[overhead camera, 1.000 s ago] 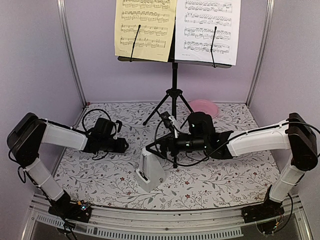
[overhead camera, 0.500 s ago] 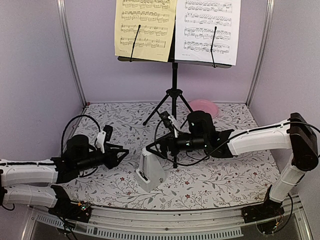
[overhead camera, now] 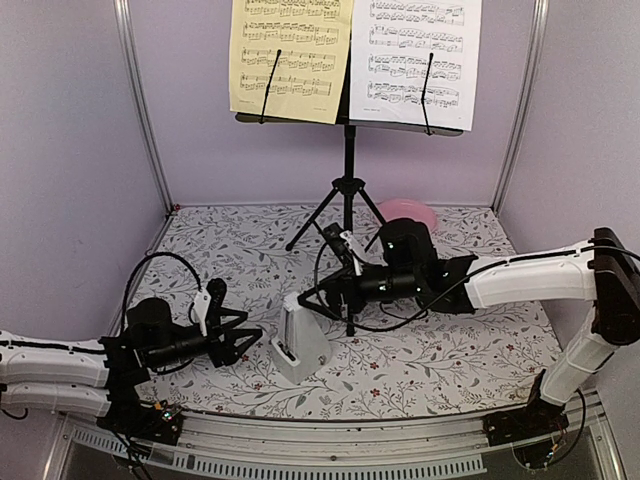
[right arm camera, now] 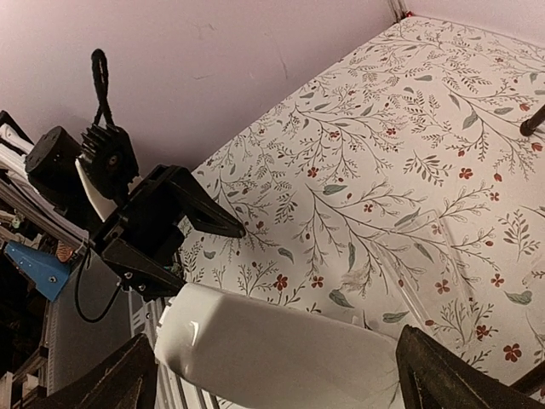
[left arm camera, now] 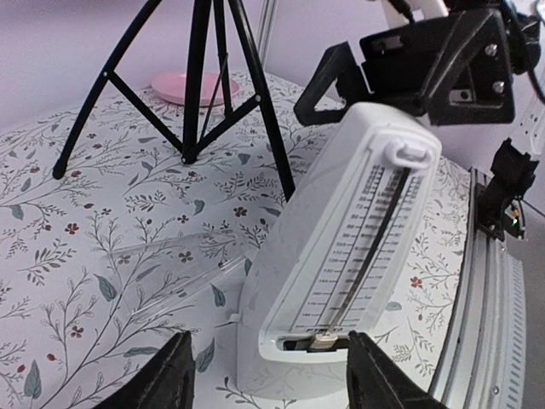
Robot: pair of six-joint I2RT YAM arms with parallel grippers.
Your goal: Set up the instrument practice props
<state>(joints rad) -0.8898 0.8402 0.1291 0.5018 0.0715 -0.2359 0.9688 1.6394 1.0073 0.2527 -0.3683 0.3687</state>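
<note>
The pale-grey pyramid metronome [overhead camera: 300, 345] stands upright on the flowered cloth, its scale face [left arm camera: 358, 247] turned to my left wrist camera. My left gripper [overhead camera: 252, 340] is beside it. The jaws are open, and the two fingertips [left arm camera: 166, 379] stop just short of the metronome. My right gripper [overhead camera: 305, 298] hovers open just over the metronome's top [right arm camera: 272, 349]. It shows as black jaws [left arm camera: 426, 60] above that top. The black music stand [overhead camera: 348, 150] stands at the back on its tripod, holding the yellowish page [overhead camera: 290, 60] and the white page [overhead camera: 415, 60].
A pink round plate [overhead camera: 408, 213] lies behind the stand's right leg. A clear plastic piece [left arm camera: 162, 256] lies flat on the cloth left of the metronome. The tripod legs [left arm camera: 204, 85] spread just behind the metronome. Purple walls close in three sides.
My left arm has risen and reached in toward the metronome, and its jaws have widened. My right gripper has barely shifted. The metronome stands where it was.
</note>
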